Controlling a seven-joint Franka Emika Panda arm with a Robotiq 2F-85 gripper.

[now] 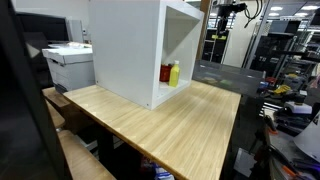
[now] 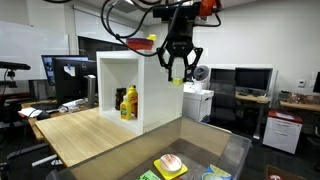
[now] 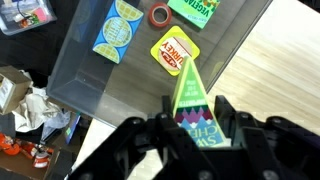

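Carton point(image 3: 190, 95), green and wedge-shaped, is clamped between the 2 fingers of the hand point(image 3: 195, 128); the hand is closed on it and holds it in the air above a grey bin point(image 3: 100, 80). Inside the bin lie 4 items: a yellow packet point(image 3: 175, 52), a blue-green box point(image 3: 117, 28), a red tape roll point(image 3: 159, 15) and a green box point(image 3: 195, 8). The wooden desk point(image 3: 275, 60) lies just beside the bin. In an exterior view, a white cabinet point(image 2: 120, 68) stands on the desk and contains a yellow bottle point(image 2: 131, 102) and a red bottle point(image 2: 122, 103).

I faced a pale wooden counter point(image 1: 190, 125); directly on it stood a white, open-fronted cabinet point(image 1: 125, 50), near one edge
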